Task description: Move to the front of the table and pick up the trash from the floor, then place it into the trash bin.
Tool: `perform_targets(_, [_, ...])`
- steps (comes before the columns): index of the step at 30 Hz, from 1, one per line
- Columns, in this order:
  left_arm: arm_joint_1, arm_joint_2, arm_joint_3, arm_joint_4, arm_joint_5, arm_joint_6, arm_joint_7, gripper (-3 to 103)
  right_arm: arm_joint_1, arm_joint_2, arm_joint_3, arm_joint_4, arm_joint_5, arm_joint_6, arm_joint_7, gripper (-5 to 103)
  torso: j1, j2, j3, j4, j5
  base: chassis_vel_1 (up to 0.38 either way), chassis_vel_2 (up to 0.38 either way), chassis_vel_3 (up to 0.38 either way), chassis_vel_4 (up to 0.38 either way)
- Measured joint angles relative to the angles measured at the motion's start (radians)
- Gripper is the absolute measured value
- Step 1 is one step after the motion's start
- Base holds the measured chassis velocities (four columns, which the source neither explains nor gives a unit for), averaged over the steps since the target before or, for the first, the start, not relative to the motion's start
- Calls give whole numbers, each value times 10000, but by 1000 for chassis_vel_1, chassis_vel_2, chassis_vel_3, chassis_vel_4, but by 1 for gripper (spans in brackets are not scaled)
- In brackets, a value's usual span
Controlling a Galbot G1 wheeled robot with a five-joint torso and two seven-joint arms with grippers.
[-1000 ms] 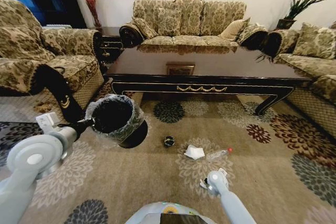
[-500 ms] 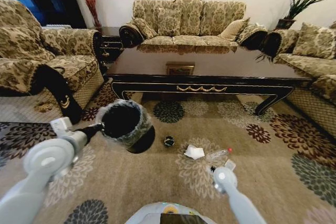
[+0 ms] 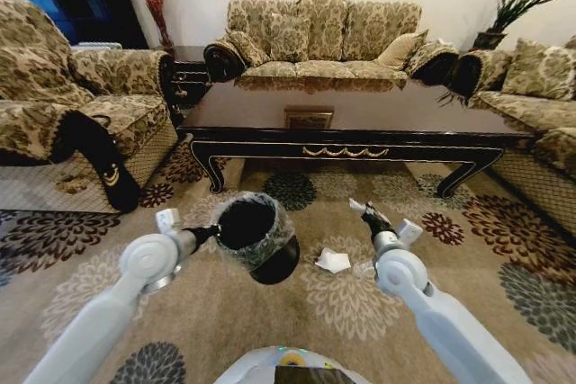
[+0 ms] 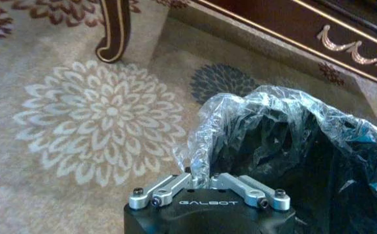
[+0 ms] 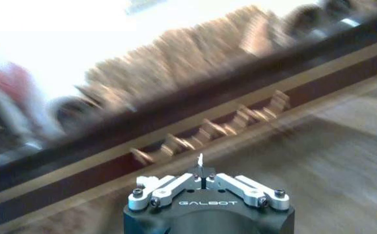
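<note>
your left pincer (image 4: 201, 181) pinching trash bin (image 3: 256, 236) liner rim, bin aloft | your right pincer (image 5: 203, 178) pressed together on tiny white scrap (image 5: 200, 161), raised before bench (image 3: 360, 123)

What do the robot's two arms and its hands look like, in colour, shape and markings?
Both arms are smooth, rounded, pale grey tubes. The left hand and the right hand each have a black body printed "GALBOT" in white, with silver metal links fixed by dark screws.
</note>
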Motion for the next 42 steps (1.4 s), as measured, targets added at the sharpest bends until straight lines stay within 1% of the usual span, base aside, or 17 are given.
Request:
perform_targets(1, [0, 0, 0, 0, 0, 0, 0, 4, 0, 0, 0, 0, 0, 0, 0, 0, 0, 0, 0, 0, 0, 0, 0, 0, 0])
perform_targets(3, [-692, -3, 720, 460, 36, -37, 45, 4, 526, -35, -618, -562, -615, 1289, -1346, 0, 0, 0, 0, -4, 0, 0, 0, 0, 0])
perform_targets(4, [-857, -26, 889, 569, 43, -46, 61, 4, 655, -48, -810, -703, -810, 1622, -1688, 0, 0, 0, 0, -4, 1, 0, 0, 0, 0])
perform_targets(5, [-857, -26, 889, 569, 43, -46, 61, 4, 655, -48, -810, -703, -810, 1622, -1688, 0, 0, 0, 0, -4, 1, 0, 0, 0, 0])
perform_targets(7, [-1168, -101, 1214, 839, 79, -52, 123, 4, 927, -123, -1412, -1061, -1532, 2504, -2544, 0, 0, 0, 0, 0, 1, 0, 0, 0, 0])
perform_targets(9, [-1344, -189, 1393, 1024, 146, -52, 196, 4, 1069, -208, -1823, -1254, -2028, 3006, -3093, 0, 0, 0, 0, 1, -1, 0, 0, 0, 0])
perform_targets(10, [-1344, -189, 1393, 1024, 146, -52, 196, 4, 1069, -208, -1823, -1254, -2028, 3006, -3093, 0, 0, 0, 0, 1, -1, 0, 0, 0, 0])
perform_targets(13, [-1583, -378, 1633, 1370, 323, -78, 384, 4, 1278, -295, -2300, -1413, -2404, 3514, -3860, 0, 0, 0, -1, -2, -1, 0, 0, 0, 0])
perform_targets(15, [-1617, -406, 1673, 1434, 359, -84, 421, 4, 1318, -301, -2365, -1443, -2463, 3586, -4001, 0, 0, 0, -1, -2, 0, 0, 0, 0, 0])
perform_targets(17, [-1770, -511, 1870, 1686, 495, -100, 501, 4, 1542, -311, -2718, -1591, -2887, 3892, -4465, 0, 0, 0, -1, -1, 0, 0, 0, 0, 0])
perform_targets(21, [-1968, -657, 2137, 1946, 619, -102, 535, 4, 1855, -277, -3232, -1854, -3353, 4274, -5048, 0, 0, 0, -1, 0, -2, 0, 0, 0, 0])
perform_targets(27, [-2278, -802, 2437, 2248, 753, -107, 589, 4, 2417, -1, -4128, -2767, -4538, 5001, -5493, 0, 0, -1, -1, -1, -1, 0, 0, 0, 0])
perform_targets(32, [-2524, -819, 2567, 2419, 761, -132, 633, 4, 2679, 201, -4570, -3206, -4996, 5245, -5496, 0, 0, 0, -2, 0, -1, 0, 0, 0, 0])
perform_targets(38, [-2734, -827, 2698, 2511, 732, -145, 646, 4, 2731, 258, -4629, -3517, -5251, 5407, -5557, 0, 0, 0, -1, -2, -1, 0, 0, 0, 0])
perform_targets(40, [-2793, -853, 2743, 2548, 729, -145, 649, 4, 2682, 248, -4637, -3517, -5289, 5407, -5556, 9, -1, 0, -2, -1, -1, 0, 0, 0, 0])
perform_targets(41, [-2793, -853, 2743, 2548, 729, -145, 649, 4, 2682, 248, -4637, -3517, -5289, 5407, -5556, 9, -1, 0, -2, -1, -1, 0, 0, 0, 0])
perform_targets(42, [-2807, -882, 2750, 2556, 731, -145, 649, 4, 2626, 243, -4635, -3526, -5327, 5407, -5552, 15, -1, 0, -2, 0, -1, 0, 0, 0, 0])
